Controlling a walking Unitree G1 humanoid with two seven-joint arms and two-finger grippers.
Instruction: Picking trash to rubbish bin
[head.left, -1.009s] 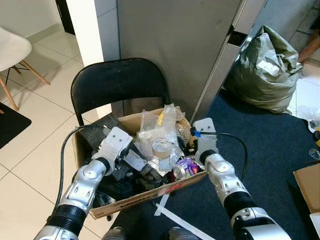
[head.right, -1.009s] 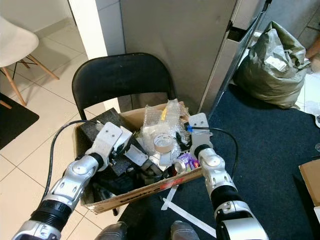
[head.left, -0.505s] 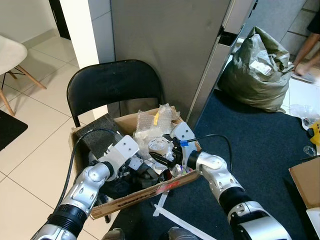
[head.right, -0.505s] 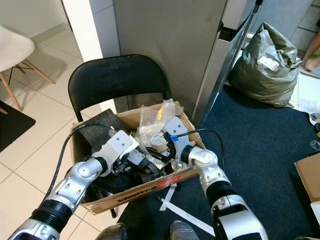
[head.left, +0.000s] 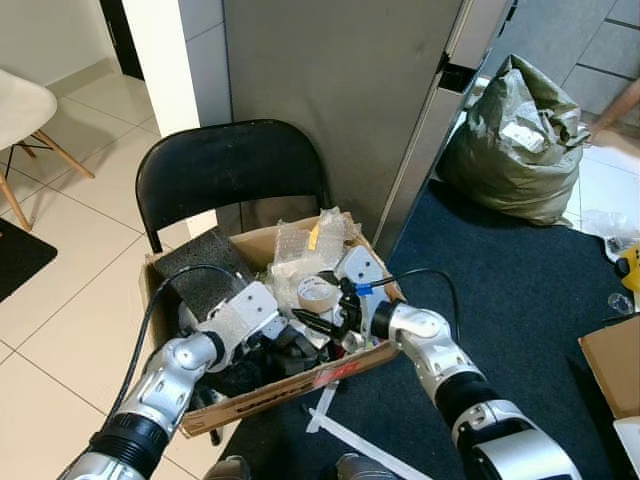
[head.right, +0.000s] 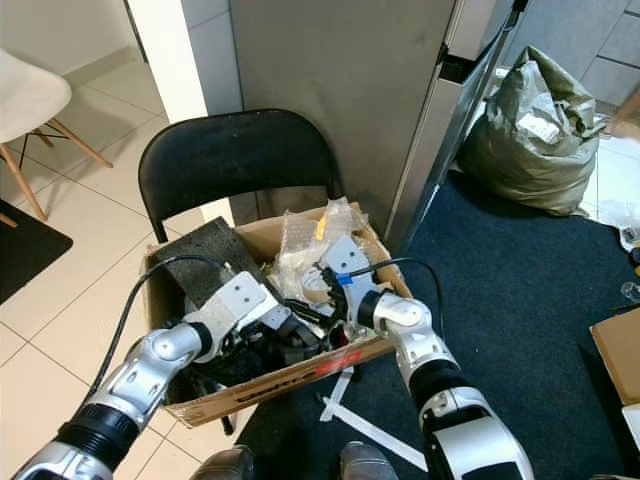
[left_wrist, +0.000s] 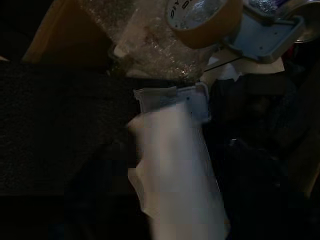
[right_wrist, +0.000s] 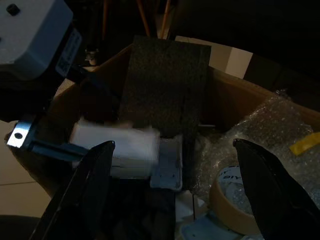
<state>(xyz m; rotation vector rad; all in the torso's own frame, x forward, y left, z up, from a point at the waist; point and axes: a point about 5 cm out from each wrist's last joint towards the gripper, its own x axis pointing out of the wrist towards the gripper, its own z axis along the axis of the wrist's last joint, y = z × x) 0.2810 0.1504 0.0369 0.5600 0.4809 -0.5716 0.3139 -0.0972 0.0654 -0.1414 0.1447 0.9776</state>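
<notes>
A cardboard box (head.left: 300, 385) of trash rests on a black folding chair (head.left: 230, 170). In it lie bubble wrap (head.left: 300, 245), a brown tape roll (head.left: 317, 292) and a black foam slab (head.left: 200, 270). My right gripper (head.left: 325, 315) hangs open inside the box beside the tape roll, its fingers (right_wrist: 85, 195) spread wide with nothing between them. My left gripper (head.left: 275, 335) reaches in among dark items from the other side. A blurred white piece (left_wrist: 175, 170) lies right in front of it. Whether the left gripper grips that white piece (right_wrist: 115, 150) cannot be made out.
A tall grey cabinet (head.left: 340, 90) stands behind the chair. A stuffed grey-green bag (head.left: 520, 140) sits at the back right on dark blue carpet (head.left: 540, 300). White strips (head.left: 345, 430) lie on the floor by the box. A person's leg (head.left: 620, 105) shows at the far right.
My right gripper swung from the box's right rim leftward into the box, over the tape roll. My left gripper pushed further in and lower. The camera shifted slightly.
</notes>
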